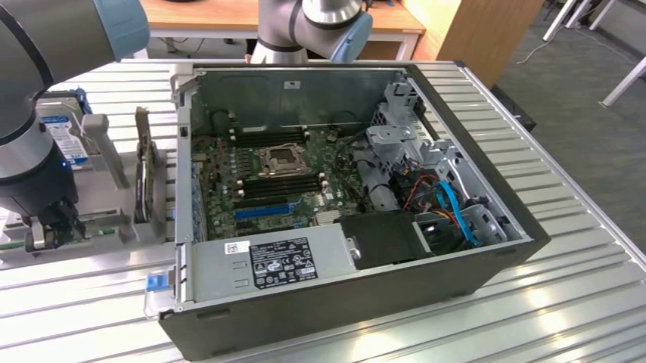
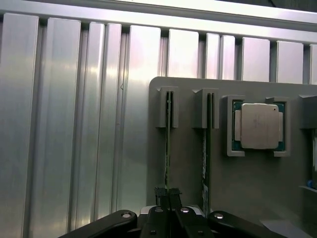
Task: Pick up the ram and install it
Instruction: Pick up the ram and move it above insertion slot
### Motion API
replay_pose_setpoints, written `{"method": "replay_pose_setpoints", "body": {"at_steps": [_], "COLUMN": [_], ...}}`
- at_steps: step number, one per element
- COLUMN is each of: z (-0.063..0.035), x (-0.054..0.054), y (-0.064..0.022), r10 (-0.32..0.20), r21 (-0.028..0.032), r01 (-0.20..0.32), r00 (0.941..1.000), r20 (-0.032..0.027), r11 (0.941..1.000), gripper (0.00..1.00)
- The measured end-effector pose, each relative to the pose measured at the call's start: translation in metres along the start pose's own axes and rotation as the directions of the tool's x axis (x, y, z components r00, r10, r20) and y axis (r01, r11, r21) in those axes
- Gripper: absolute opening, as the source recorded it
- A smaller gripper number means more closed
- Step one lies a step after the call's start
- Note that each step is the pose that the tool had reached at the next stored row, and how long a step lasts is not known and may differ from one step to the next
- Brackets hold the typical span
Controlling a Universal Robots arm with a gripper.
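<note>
Gripper clamped on the upper edge of a ram stick, its two black fingers closed against either face of the thin green board. The stick stands on edge in a narrow slot of a grey holder, with its far end seated in the slot's end bracket. A second ram stick stands on edge in the neighbouring slot, just beside the first and parallel to it. Next along the holder, a processor chip with a silver lid lies flat in a square pocket.

In the exterior view the robot arm reaches down over the holder, which sits on the ribbed metal table at the exterior view's left of an open computer case. A hard drive with a blue label and a dark expansion card stand upright in the same holder, between the arm and the case. Inside the case the green motherboard lies exposed, with a grey power supply along the near wall.
</note>
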State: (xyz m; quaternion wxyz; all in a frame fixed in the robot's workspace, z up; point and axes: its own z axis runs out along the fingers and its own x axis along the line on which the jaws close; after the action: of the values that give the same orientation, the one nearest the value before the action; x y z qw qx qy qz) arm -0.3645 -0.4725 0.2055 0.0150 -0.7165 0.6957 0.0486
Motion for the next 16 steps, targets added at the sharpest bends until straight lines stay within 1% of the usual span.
{"method": "replay_pose_setpoints", "body": {"at_steps": [2,4,16], "z": [-0.0001,-0.0001,-0.0001], "x": [0.0001,0.0001,-0.0005], "y": [0.0001,0.0001,0.0000], "r10": [0.001,0.001,0.001], "r21": [-0.0042,-0.0054,-0.0054], "r01": [-0.001,-0.001,-0.001], "r00": [1.0000,1.0000,1.0000], "r20": [-0.0069,-0.0089,-0.0090], "r11": [1.0000,1.0000,1.0000], "gripper": [0.12,0.12,0.12]}}
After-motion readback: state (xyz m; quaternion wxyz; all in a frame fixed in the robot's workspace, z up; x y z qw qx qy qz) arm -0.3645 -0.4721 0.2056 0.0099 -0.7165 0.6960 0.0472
